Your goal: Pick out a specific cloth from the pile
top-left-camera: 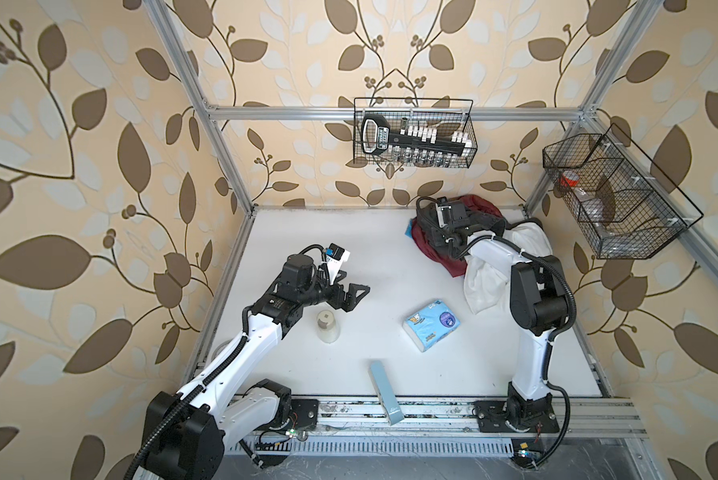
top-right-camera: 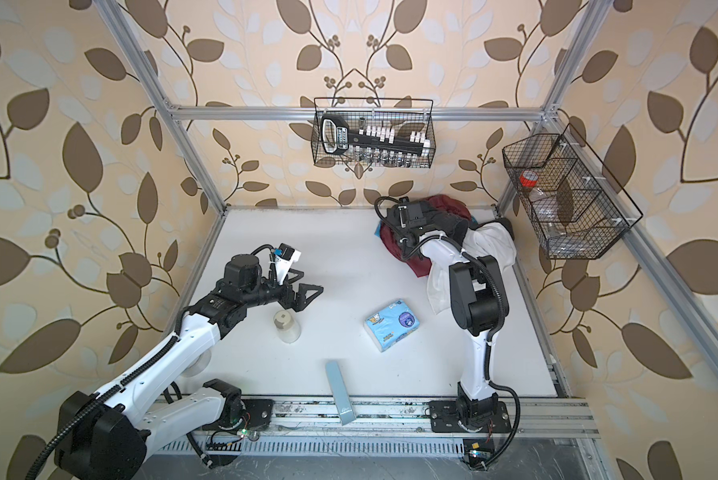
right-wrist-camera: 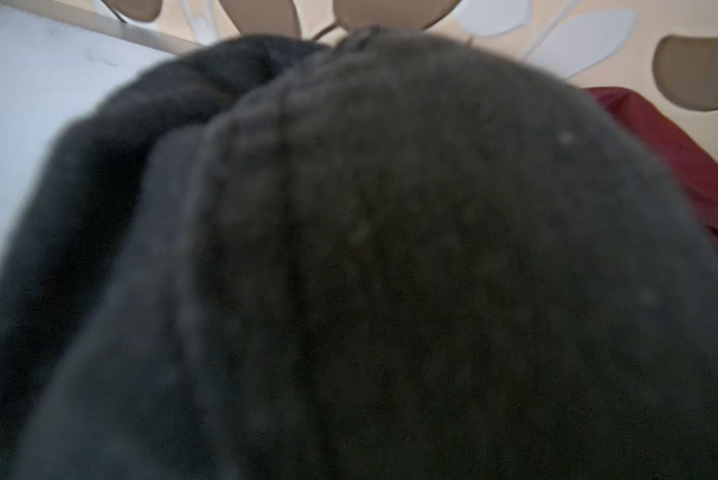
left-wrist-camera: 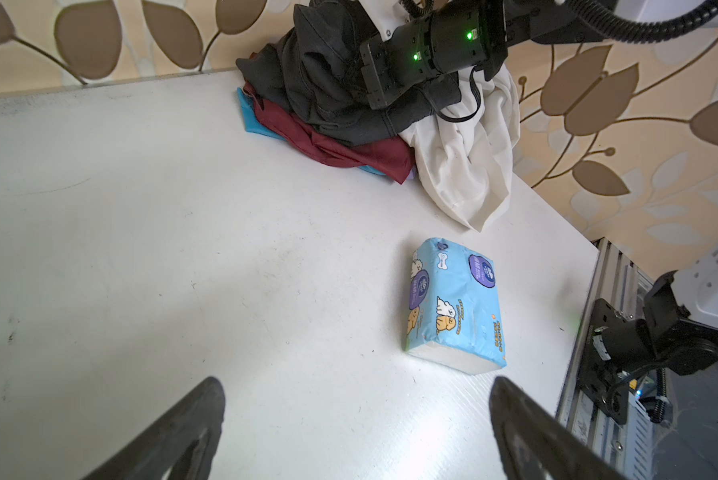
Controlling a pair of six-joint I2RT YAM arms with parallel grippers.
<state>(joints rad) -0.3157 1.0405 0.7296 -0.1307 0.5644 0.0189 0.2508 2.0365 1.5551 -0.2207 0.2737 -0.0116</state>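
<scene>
**Top views:** the pile (top-left-camera: 427,248) is being shown at the far right corner of the table (top-left-camera: 307,232), under the right arm (top-left-camera: 494,253). The right gripper (top-left-camera: 434,237) is being sunk into it, its fingertips being hidden by fabric. Only a dark strip of the cloth (top-left-camera: 490,222) is being seen past the arm in both top views, between the maroon cloth (top-left-camera: 480,203) and the white cloth (top-left-camera: 482,291). The left gripper (top-left-camera: 349,287) is being held released above bare table, near a jar (top-left-camera: 328,326). A tissue pack (top-left-camera: 431,324) is being shown mid-table, its print being lost to distance. A blue box (top-left-camera: 384,388) is being shown across the near edge, and its small white logo cannot be read. Nor can the label on the tool handle (top-left-camera: 376,135) in the back basket (top-left-camera: 413,99).

**Left wrist:** the cloth (left-wrist-camera: 320,99) is being shown on top of the pile, over maroon and a blue edge (left-wrist-camera: 249,120). Its folds are being gathered up to the clenched right gripper (left-wrist-camera: 370,85), but the pinch itself is being hidden. The tissue pack (left-wrist-camera: 453,307) is being shown with cartoon puppies and purple badges, with lettering too small to read. The left gripper's fingers (left-wrist-camera: 183,432) are being cut off by the frame, spread wide.

**Right wrist:** the view is being filled by the blurred cloth (right-wrist-camera: 390,270), and the fingers are being covered. Maroon (right-wrist-camera: 681,153) and table (right-wrist-camera: 37,83) are being seen at the edges.
</scene>
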